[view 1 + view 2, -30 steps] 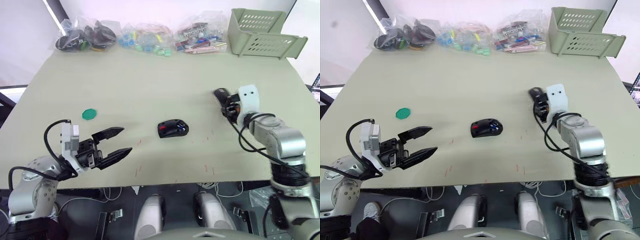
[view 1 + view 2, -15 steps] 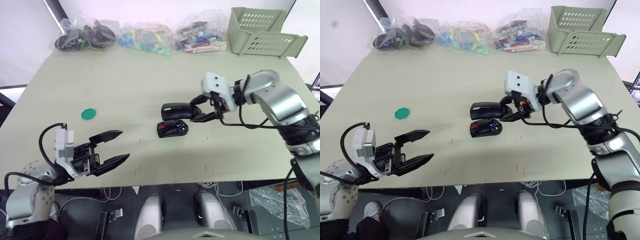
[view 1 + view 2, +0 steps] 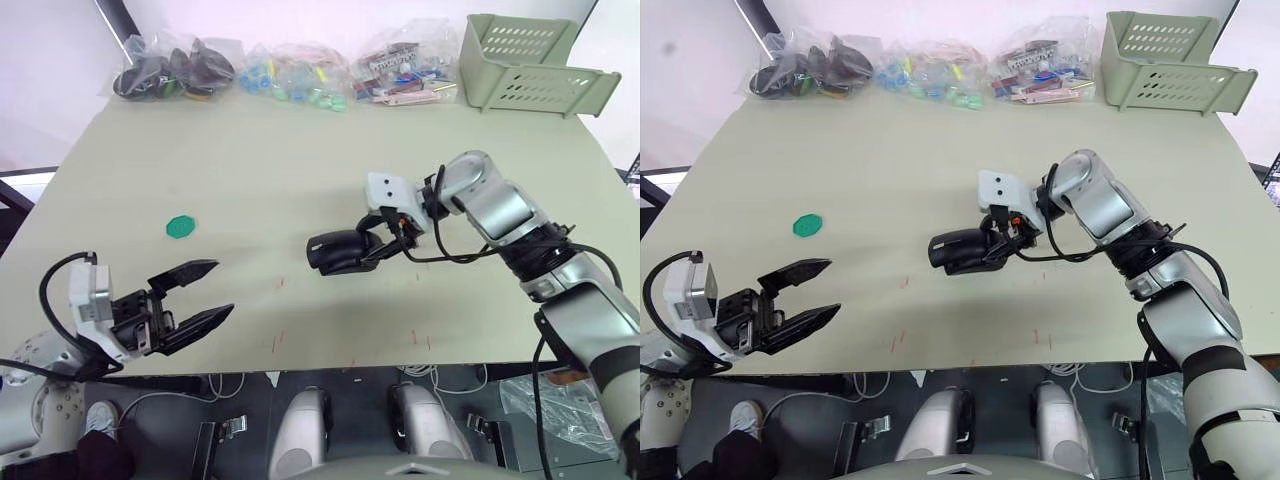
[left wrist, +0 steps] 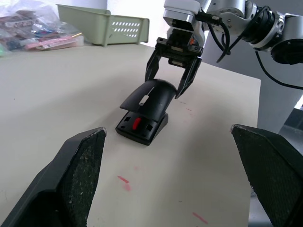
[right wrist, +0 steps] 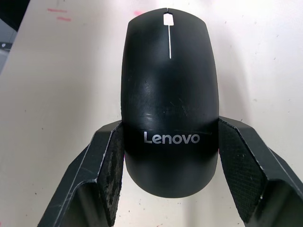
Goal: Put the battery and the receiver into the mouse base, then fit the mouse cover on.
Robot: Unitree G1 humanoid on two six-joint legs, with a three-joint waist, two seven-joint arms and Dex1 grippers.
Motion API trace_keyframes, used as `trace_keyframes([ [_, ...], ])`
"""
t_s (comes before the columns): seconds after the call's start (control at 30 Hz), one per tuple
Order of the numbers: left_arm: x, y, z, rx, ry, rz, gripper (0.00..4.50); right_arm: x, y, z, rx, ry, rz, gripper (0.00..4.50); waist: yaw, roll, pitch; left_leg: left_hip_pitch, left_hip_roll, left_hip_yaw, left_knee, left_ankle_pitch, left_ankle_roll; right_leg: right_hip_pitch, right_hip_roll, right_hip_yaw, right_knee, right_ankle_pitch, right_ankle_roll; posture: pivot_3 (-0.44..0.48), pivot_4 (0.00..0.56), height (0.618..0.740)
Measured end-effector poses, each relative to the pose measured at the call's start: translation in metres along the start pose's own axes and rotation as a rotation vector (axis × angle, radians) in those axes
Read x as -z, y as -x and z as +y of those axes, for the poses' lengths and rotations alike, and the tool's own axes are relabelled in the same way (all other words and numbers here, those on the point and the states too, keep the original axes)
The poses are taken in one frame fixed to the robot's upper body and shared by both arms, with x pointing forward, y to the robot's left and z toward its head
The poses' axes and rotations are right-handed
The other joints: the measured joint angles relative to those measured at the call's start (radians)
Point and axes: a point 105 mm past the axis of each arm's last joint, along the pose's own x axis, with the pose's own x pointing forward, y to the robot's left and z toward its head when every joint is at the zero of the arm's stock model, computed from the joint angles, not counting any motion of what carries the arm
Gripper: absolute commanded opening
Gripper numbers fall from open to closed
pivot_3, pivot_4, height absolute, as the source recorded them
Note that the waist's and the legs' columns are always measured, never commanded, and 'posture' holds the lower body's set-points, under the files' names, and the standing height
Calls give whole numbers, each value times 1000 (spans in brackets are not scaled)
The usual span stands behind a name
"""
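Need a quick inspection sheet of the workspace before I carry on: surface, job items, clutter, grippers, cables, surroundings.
Surface: pale table with small red marks near the front edge.
Job's things: mouse cover held over the mouse base, front end raised, not seated. Battery and receiver: nothing seen.
Clutter: green disc; bags of parts and a green basket at the far edge.
Grippers: right gripper shut on the cover's sides; left gripper open, empty, near the front edge.
Cables: black leads on both wrists.
Surroundings: white wall behind; robot's base and a person's foot below the front edge.

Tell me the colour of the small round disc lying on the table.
The disc is green; the left eye view shows it best, alone on the pale table.
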Motion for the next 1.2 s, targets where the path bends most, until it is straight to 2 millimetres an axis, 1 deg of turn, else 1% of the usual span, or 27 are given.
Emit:
trace_keyframes([
  [0.17,-1,2,2,-29,-3,-6,4500,5,-3,-3,6,-12,26,2667,0,0,0,0,0,0,0,0,0,0,0,0,0,0,0,0,150,740],
  [0.2,-1,3,3,-37,-2,-7,4500,6,-3,-7,16,-13,45,2667,0,0,0,0,0,0,0,0,0,0,0,0,0,0,0,0,150,740],
  [0.4,0,4,3,-45,4,-9,4500,10,-11,-7,5,-25,59,2667,-1,0,0,0,-1,0,0,0,0,0,0,0,0,0,0,0,150,740],
  [0.77,3,5,1,-48,19,0,4500,21,-13,-8,-8,-30,93,2667,-1,0,0,0,-1,0,0,0,0,0,0,0,0,0,0,0,150,740],
  [1.2,4,5,1,-57,25,4,4500,23,-13,-10,-21,-8,99,2667,-1,0,0,0,-1,0,0,0,0,0,0,0,0,0,0,0,150,740],
])
